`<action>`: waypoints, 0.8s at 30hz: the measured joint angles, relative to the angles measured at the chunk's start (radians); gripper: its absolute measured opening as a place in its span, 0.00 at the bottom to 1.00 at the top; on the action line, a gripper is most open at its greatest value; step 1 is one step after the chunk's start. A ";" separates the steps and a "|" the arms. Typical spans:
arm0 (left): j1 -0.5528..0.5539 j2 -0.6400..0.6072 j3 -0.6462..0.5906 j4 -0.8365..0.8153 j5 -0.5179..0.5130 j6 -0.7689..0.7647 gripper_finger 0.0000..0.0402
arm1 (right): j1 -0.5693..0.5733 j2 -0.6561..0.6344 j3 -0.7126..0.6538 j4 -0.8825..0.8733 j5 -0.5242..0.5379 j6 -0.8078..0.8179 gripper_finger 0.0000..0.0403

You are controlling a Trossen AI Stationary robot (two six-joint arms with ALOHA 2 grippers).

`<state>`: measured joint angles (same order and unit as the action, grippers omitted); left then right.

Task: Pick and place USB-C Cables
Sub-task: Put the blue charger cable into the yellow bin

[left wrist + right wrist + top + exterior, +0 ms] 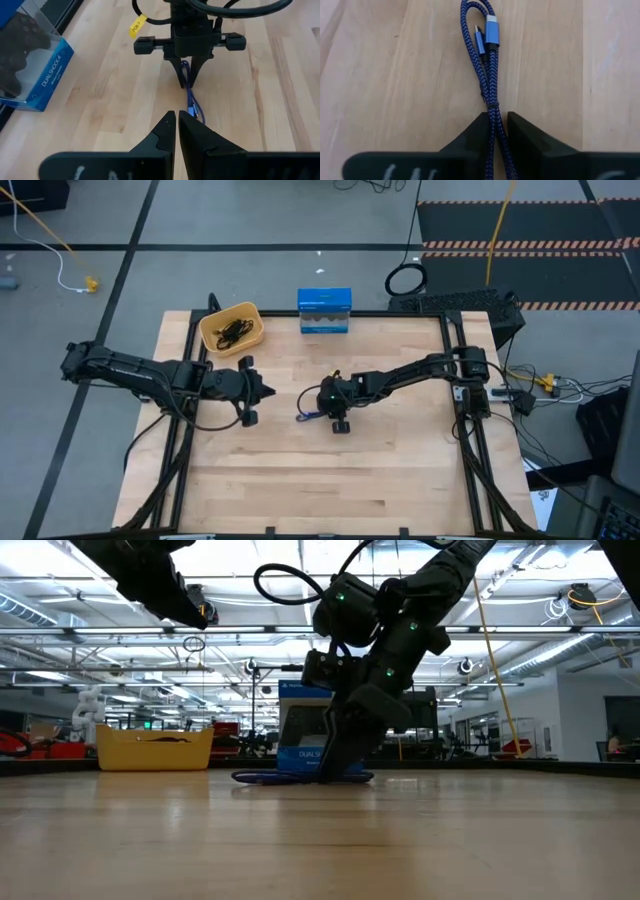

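Note:
A purple-blue braided USB-C cable bundle [487, 60] lies on the wooden table near its middle [303, 417], stretching from my right gripper toward the left arm. My right gripper [496, 125] is down at the table [335, 768] and closing on this bundle. Two black cable bundles [232, 332] rest inside the yellow bin [250, 315] near the table's far edge. My left gripper [272, 391] is shut, touches nothing, and hovers above the table left of the blue cable [194, 107], pointing at the right gripper. My right gripper has the blue bundle between its two fingers just behind the thin tie [492, 112], with several strands side by side in the gap. The fingers [340, 755] slant down from above and from the right, pointing along the bundle. The bundle lies flat on the table [262, 778].
A blue boxed game controller [324, 311] stands at the far edge, right of the yellow bin. Black frame rails [452, 350] run along the table's sides. A black ring-shaped coil [405, 280] lies on the floor beyond. Bare wood [330, 480] fills the near half.

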<state>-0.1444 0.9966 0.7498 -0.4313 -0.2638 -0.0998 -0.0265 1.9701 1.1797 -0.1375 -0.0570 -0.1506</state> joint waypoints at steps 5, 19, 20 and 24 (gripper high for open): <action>0.000 0.000 0.000 0.023 0.000 0.014 0.06 | 0.000 -0.006 -0.001 -0.004 0.000 -0.004 0.10; 0.000 0.000 0.000 0.026 0.000 0.015 0.06 | 0.007 -0.123 -0.003 -0.043 0.003 0.005 0.07; 0.000 0.000 0.000 0.026 0.000 0.013 0.06 | 0.009 -0.136 -0.003 -0.053 0.003 0.006 0.07; 0.000 0.000 0.000 0.027 0.000 0.008 0.06 | 0.020 -0.187 -0.003 -0.100 0.003 0.020 0.07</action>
<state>-0.1444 0.9966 0.7498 -0.4048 -0.2638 -0.0917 -0.0063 1.7831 1.1770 -0.2372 -0.0536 -0.1310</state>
